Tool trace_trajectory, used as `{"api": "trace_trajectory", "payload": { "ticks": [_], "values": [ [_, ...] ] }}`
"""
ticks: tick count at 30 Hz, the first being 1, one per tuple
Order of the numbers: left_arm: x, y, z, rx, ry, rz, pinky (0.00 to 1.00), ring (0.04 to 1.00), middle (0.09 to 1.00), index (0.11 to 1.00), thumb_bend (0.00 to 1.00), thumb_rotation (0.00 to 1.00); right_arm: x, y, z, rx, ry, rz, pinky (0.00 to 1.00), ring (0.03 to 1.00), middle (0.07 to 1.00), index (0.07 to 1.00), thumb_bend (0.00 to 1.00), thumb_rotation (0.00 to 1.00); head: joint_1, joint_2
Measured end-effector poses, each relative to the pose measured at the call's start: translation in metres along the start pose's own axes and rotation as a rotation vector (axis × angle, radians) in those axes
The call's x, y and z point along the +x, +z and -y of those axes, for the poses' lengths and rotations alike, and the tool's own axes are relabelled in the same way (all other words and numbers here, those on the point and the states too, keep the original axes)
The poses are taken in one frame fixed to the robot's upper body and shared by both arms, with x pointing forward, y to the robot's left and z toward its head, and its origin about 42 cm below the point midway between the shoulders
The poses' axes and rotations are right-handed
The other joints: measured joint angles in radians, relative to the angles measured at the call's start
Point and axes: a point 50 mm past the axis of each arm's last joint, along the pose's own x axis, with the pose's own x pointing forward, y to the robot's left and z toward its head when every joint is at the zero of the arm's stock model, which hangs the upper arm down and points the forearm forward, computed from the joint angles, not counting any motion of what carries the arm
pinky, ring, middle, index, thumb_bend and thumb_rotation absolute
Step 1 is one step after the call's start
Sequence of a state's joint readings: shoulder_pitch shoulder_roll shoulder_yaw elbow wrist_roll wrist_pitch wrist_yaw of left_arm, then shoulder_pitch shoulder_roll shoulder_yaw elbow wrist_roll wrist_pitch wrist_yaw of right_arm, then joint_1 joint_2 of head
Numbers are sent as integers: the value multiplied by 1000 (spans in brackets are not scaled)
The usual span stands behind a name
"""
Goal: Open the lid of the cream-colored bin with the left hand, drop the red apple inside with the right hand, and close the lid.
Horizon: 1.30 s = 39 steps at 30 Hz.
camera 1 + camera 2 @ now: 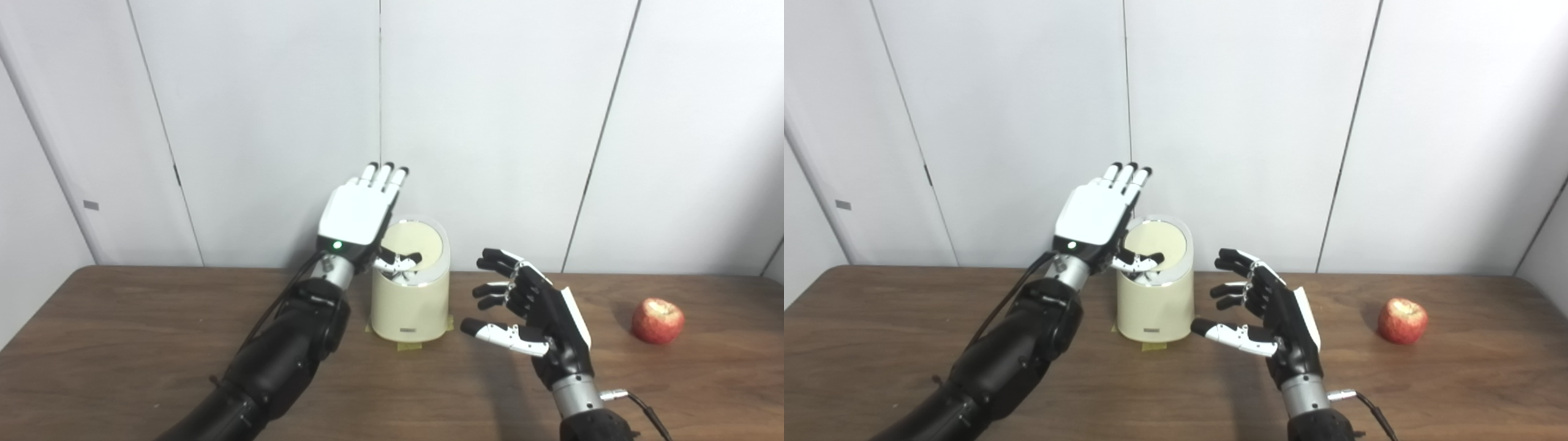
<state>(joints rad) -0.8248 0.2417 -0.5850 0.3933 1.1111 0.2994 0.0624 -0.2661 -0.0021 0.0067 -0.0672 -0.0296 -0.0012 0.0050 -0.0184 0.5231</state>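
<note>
Right hand (539, 318) is nearest: it hovers above the surface (122, 343) just right of the bin (409, 303), palm turned toward the bin, fingers spread and lightly curled, holding nothing and touching nothing. The apple (657, 320) lies well apart from it, off to the right on the surface, untouched, so the pick-up is not yet begun.

Left hand (358, 217), a little farther back, is raised at the bin's left side, fingers straight and pointing up, back of the hand toward the camera. It grips nothing; its thumb (401, 262) reaches across the front of the bin's top, at or just over the rim. Whether the thumb actually presses on the lid (419, 242) I cannot tell.

The bin stands upright near the back of the surface on bits of tape. Its lid appears tilted, its cream face turned toward the camera, but whether it is swung open or simply slanted shut is not clear. My judgement: the task is at its first step, the opening of the lid, with the grasp, the drop and the closing all left to do.
</note>
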Motion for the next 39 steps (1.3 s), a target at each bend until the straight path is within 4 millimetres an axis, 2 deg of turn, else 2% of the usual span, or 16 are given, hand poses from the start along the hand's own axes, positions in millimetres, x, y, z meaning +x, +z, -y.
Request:
{"api": "trace_trajectory", "payload": {
  "ticks": [4, 6, 8, 12, 14, 16, 19, 22, 26, 28, 30, 34, 39],
  "values": [
    [-2, 4, -3, 2, -43, 2, 738, 922, 971, 995, 1000, 169, 0, 0, 0, -1, -1, -3, 525, 578, 744, 745, 819, 134, 2, 0],
    [-4, -1, -5, -67, -37, -22, 731, 910, 953, 989, 945, 246, 0, 0, -1, -1, 0, -4, 535, 580, 744, 740, 817, 134, 6, 2],
    [-11, -10, -3, -210, -25, -67, 717, 900, 946, 969, 874, 256, 0, -1, 0, -8, -2, -10, 576, 585, 734, 731, 811, 129, 8, 2],
    [-24, -22, 6, -578, -1, -113, 687, 884, 941, 957, 832, 254, 0, -2, 1, -30, -15, -37, 593, 584, 727, 726, 804, 122, 8, -2],
    [-28, -30, 8, -741, 32, -115, 731, 899, 938, 952, 829, 252, 0, -2, 1, -33, -15, -38, 585, 582, 726, 724, 799, 121, 8, -2],
    [-31, -41, 7, -905, 84, -130, 826, 919, 926, 956, 836, 304, 0, -2, 0, -33, -13, -38, 581, 589, 727, 725, 798, 133, 9, -3],
    [-35, -54, 4, -1068, 125, -145, 831, 924, 915, 946, 833, 325, 0, -2, 0, -33, -13, -38, 546, 587, 724, 724, 797, 145, 9, -2],
    [-57, -64, 1, -1209, 172, -143, 824, 921, 907, 927, 814, 293, 0, -3, 2, -36, -14, -38, 525, 573, 719, 721, 793, 149, 11, -2],
    [-93, -72, 12, -1328, 178, -191, 761, 863, 875, 898, 820, 301, -1, -3, 6, -46, -16, -38, 506, 564, 722, 722, 798, 167, 11, 0],
    [-111, -77, 19, -1358, 176, -213, 764, 847, 863, 885, 830, 297, -1, -3, 8, -49, -19, -39, 504, 562, 721, 720, 803, 168, 9, 2],
    [-126, -82, 25, -1383, 162, -223, 727, 815, 840, 865, 842, 281, -1, -3, 9, -51, -21, -39, 509, 557, 720, 720, 804, 161, 8, 0],
    [-163, -90, 35, -1396, 131, -197, 661, 761, 803, 850, 794, 196, -1, -3, 10, -52, -25, -39, 511, 548, 725, 726, 817, 173, 5, 3],
    [-207, -86, 54, -1430, 76, -215, 632, 747, 806, 835, 786, 181, 0, -4, 21, -75, -30, -40, 539, 600, 733, 735, 831, 205, 0, 3]
  ]
}}
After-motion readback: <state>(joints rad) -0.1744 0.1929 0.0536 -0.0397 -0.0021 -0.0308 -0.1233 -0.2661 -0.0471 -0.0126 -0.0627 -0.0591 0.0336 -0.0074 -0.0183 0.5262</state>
